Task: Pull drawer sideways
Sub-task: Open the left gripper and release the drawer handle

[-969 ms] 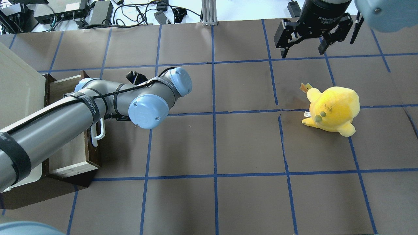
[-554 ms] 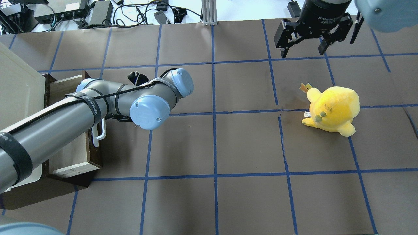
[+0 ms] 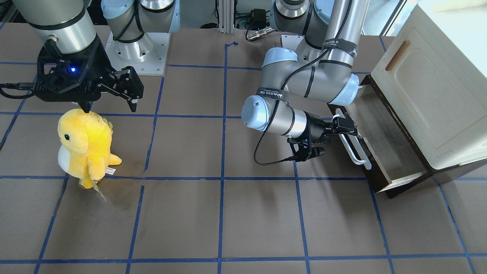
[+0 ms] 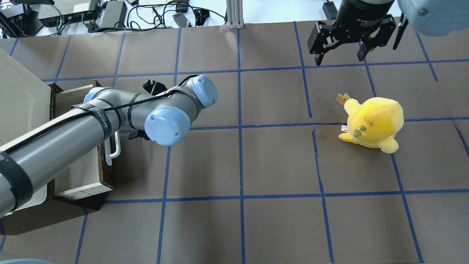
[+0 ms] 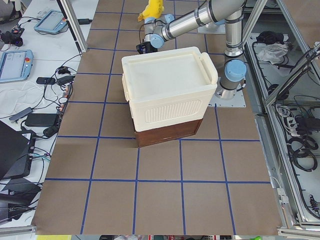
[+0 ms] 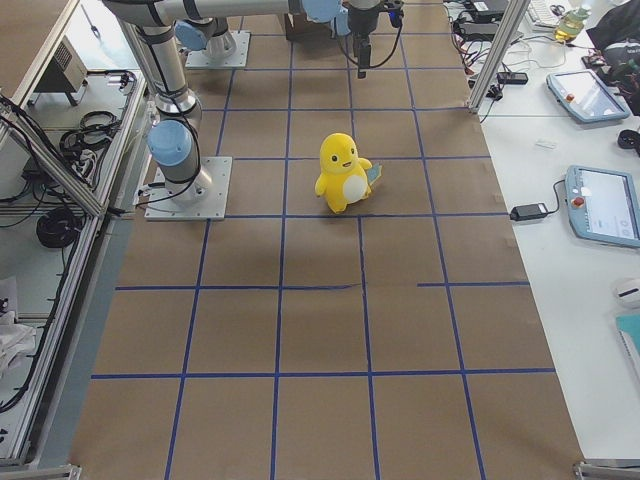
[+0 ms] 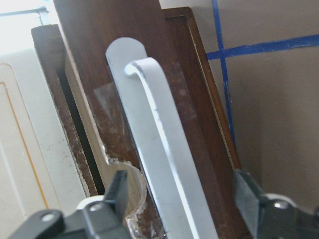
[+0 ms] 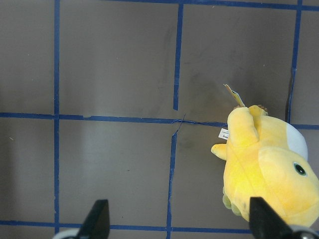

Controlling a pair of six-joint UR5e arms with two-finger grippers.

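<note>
Concerns the drawer (image 3: 384, 148), partly drawn out from beneath the cream cabinet (image 3: 430, 95) at the robot's left end of the tabletop (image 3: 228, 213), dark front facing the middle. Shows the left jaws apart, straddling the long white handle (image 7: 164, 164) toward one end, with a gap on each side of the bar. Shows the right jaws apart too, clamped on nothing, hanging above the tabletop near the yellow plush toy (image 4: 372, 123), well away from the work. Seems a stiff, rigid wooden box, probably light for being so shallow, likely to slide out rather than need lifting. Looks chipped along one edge of the front, so best not to pry there. Best to take hold on the handle itself: smooth, painted, possibly slippery, so worth closing squarely across the bar and pulling straight along the drawer's travel, lest a skewed force jam it.
</note>
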